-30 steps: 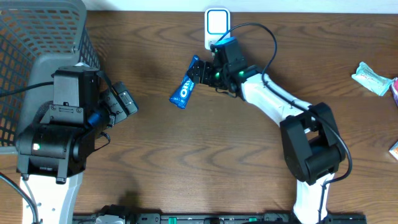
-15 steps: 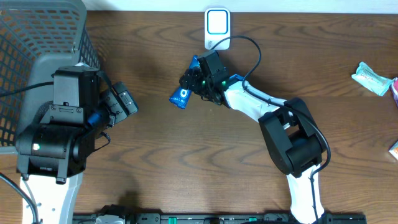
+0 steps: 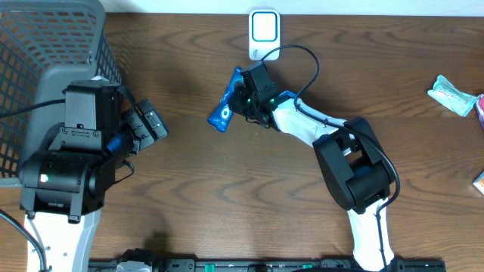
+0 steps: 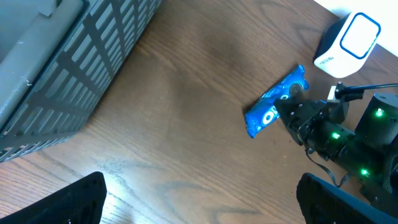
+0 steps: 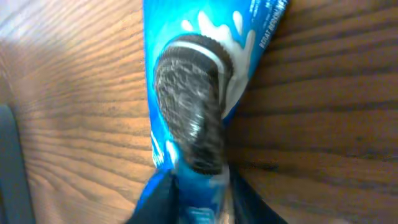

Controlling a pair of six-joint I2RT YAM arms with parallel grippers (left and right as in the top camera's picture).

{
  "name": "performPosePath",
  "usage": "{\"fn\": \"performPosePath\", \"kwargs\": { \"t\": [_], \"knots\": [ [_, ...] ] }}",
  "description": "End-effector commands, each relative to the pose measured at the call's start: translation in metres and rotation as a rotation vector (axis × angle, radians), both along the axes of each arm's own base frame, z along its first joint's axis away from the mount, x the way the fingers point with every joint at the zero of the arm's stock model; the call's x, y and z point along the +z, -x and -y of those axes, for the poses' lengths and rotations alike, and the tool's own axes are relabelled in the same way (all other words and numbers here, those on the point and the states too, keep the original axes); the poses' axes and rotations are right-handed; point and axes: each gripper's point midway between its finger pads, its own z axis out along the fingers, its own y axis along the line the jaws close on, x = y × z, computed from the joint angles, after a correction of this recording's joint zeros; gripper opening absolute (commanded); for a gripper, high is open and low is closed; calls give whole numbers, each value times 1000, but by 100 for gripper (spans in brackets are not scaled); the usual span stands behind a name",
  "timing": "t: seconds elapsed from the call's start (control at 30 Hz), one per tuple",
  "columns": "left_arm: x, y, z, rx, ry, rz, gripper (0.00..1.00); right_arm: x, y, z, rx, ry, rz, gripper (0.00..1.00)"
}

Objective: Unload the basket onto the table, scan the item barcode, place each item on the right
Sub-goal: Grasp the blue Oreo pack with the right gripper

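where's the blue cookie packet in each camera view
Overhead: the cookie packet lies slanted at top centre, below and left of the white scanner.
Left wrist: it sits right of centre, its upper end toward the scanner in the top right corner.
Right wrist: it fills the middle, close up; the scanner is not in view.
Shared landmark: the wooden table under it in all three.

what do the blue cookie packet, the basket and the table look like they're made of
cookie packet: thin glossy plastic film, probably; it shines and crumples at the pinched end.
basket: grey moulded plastic, likely, matte, with an open grid wall.
table: wood or wood-look laminate, brown grain with a soft sheen; can't tell which.
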Motion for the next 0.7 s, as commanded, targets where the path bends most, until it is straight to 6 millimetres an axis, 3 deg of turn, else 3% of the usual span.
{"fn": "performPosePath", "kwargs": {
  "t": [0.0,0.17,0.3,0.4,0.5,0.67],
  "knots": [
    [2,0,-3,10,-11,4,98,-15,1,8,21,87,27,1],
    [2,0,-3,10,-11,4,98,-15,5,17,84,146,35,1],
    [2,0,-3,10,-11,4,98,1,7,35,137,218,56,1],
    [2,0,-3,10,-11,4,98,23,7,68,89,354,75,1],
    [2,0,-3,10,-11,4,98,59,10,114,-25,545,110,1],
    [2,0,-3,10,-11,4,98,108,26,147,-47,680,153,1]
  ]
}}
